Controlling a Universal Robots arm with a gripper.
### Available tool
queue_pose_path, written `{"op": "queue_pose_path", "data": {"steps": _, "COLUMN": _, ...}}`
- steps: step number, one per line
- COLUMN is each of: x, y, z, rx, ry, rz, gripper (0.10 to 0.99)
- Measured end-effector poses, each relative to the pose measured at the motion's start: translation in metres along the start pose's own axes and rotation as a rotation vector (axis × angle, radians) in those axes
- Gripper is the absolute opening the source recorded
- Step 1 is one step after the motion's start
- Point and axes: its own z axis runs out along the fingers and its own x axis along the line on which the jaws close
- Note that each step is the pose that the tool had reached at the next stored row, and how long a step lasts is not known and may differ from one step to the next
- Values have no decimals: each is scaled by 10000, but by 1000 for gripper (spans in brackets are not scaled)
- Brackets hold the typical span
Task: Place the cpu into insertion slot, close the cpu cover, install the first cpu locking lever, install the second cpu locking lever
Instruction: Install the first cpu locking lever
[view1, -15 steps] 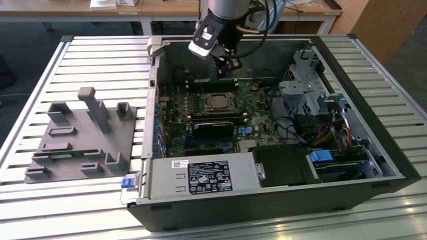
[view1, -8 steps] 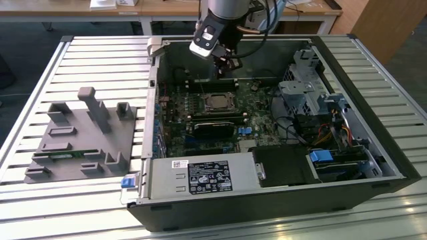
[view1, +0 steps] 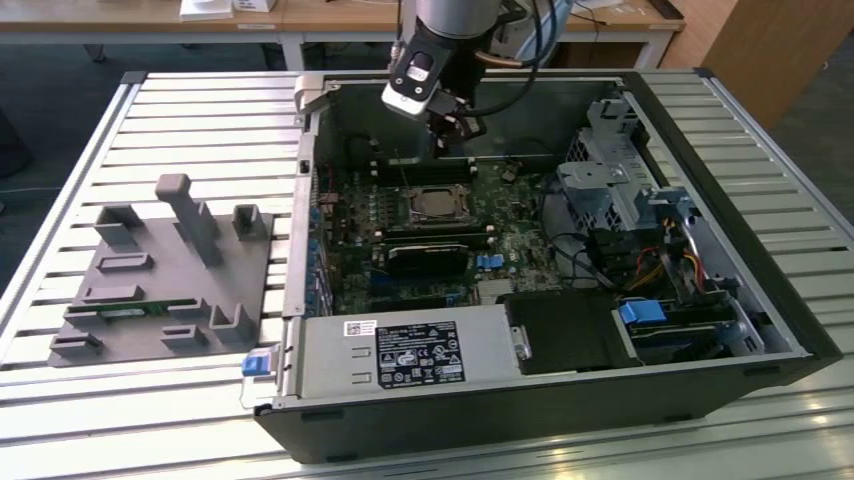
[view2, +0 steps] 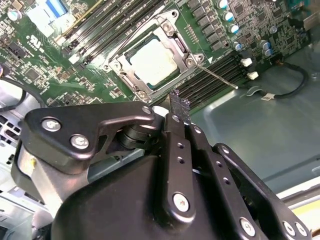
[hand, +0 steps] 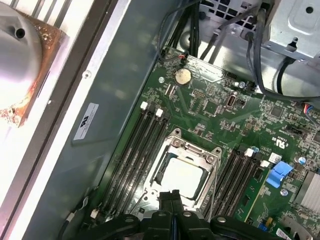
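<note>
- With the fingers (view2: 176, 106) pressed flat together and nothing between them, the risk I see is the narrow closed tip slipping off a thin rod and scraping the board (view2: 45, 65).
- The gripper (view2: 178, 97) hangs just beside the socket edge in both wrist views (hand: 170, 194). I see it touching nothing.
- In the exterior view the gripper (view1: 447, 128) sits high over the far end of the computer case (view1: 747, 300), above the memory slots (hand: 135, 150).
- The cpu (view2: 152, 67) lies in the insertion slot (view1: 414, 205), silver top up, and looks level to me.
- The cpu cover (view2: 176, 47) lies flat around the chip, with its window framing the chip.
- One lever (view2: 220, 77) sticks out from the socket corner across the nearby memory slots and looks unlatched. I cannot tell how the other lever sits.
- A push at the wrong angle could bend that rod or let it spring back.
- If the cover is not fully seated, forcing a lever down could load the chip unevenly and hurt the pins below.
- Cables and connectors sit near the socket, so a sideways slip could snag them.
</note>
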Motion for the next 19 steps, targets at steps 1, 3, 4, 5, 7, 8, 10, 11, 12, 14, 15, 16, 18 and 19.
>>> {"op": "queue_pose_path", "data": {"steps": 1, "x": 0, "y": 0, "z": 0, "rx": 6, "ry": 2, "rz": -62, "gripper": 106}}
{"op": "queue_pose_path", "data": {"steps": 3, "x": 0, "y": 0, "z": 0, "rx": 17, "ry": 6, "rz": -177, "gripper": 106}}
{"op": "queue_pose_path", "data": {"steps": 4, "x": 0, "y": 0, "z": 0, "rx": 23, "ry": 8, "rz": -235, "gripper": 106}}
{"op": "queue_pose_path", "data": {"steps": 5, "x": 0, "y": 0, "z": 0, "rx": 29, "ry": 11, "rz": -298, "gripper": 106}}
{"op": "queue_pose_path", "data": {"steps": 7, "x": 0, "y": 0, "z": 0, "rx": 45, "ry": 16, "rz": -458, "gripper": 106}}
{"op": "queue_pose_path", "data": {"steps": 8, "x": 0, "y": 0, "z": 0, "rx": 53, "ry": 19, "rz": -546, "gripper": 106}}
{"op": "queue_pose_path", "data": {"steps": 10, "x": 0, "y": 0, "z": 0, "rx": 74, "ry": 28, "rz": -759, "gripper": 106}}
{"op": "queue_pose_path", "data": {"steps": 11, "x": 0, "y": 0, "z": 0, "rx": 85, "ry": 32, "rz": -882, "gripper": 106}}
{"op": "queue_pose_path", "data": {"steps": 12, "x": 0, "y": 0, "z": 0, "rx": 98, "ry": 37, "rz": -1021, "gripper": 106}}
{"op": "queue_pose_path", "data": {"steps": 14, "x": 0, "y": 0, "z": 1, "rx": 124, "ry": 48, "rz": -1299, "gripper": 106}}
{"op": "queue_pose_path", "data": {"steps": 15, "x": 0, "y": 0, "z": 0, "rx": 139, "ry": 53, "rz": -1450, "gripper": 106}}
{"op": "queue_pose_path", "data": {"steps": 16, "x": 0, "y": 0, "z": 0, "rx": 155, "ry": 58, "rz": -1605, "gripper": 106}}
{"op": "queue_pose_path", "data": {"steps": 18, "x": 0, "y": 0, "z": 0, "rx": 186, "ry": 69, "rz": -1924, "gripper": 106}}
{"op": "queue_pose_path", "data": {"steps": 19, "x": 0, "y": 0, "z": 0, "rx": 201, "ry": 75, "rz": -2088, "gripper": 106}}
